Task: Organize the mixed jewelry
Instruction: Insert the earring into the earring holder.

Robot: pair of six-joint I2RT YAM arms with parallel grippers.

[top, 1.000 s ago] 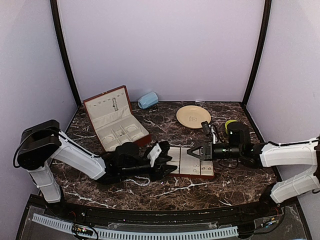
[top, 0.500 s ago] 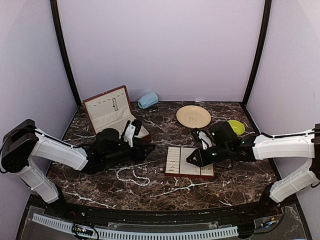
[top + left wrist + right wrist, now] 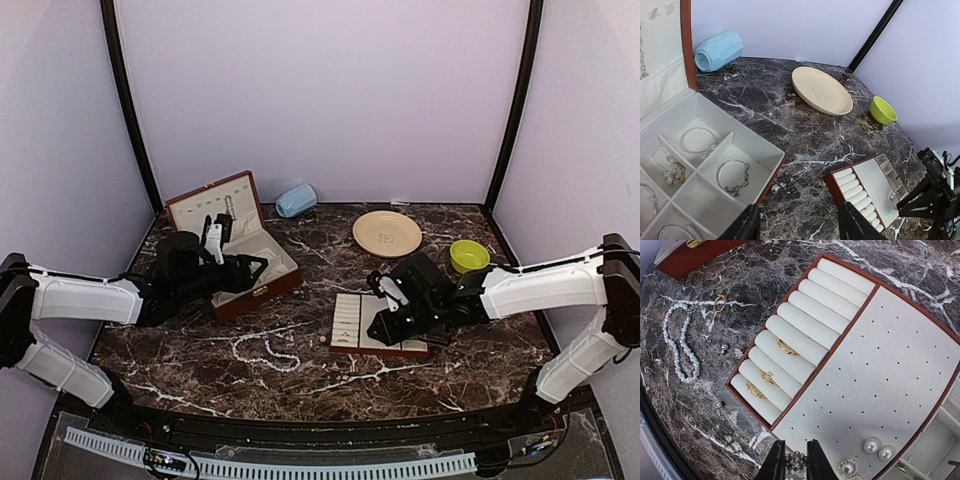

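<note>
Our left gripper point(image 3: 797, 209) retreated from the tray point(image 3: 880, 375) to the box point(image 3: 742, 132), spread wide; right gripper point(image 3: 795, 454) pinches an earring point(image 3: 798, 460) at the tray's edge.

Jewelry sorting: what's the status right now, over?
Left gripper open, empty, over the box. Right gripper jaws pinching a sparkly earring over the tray. Pearl strand and loose ring lie on the table. Nothing in the way.

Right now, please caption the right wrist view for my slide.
Right gripper holds a small earring above the tray; three rings slotted.
</note>
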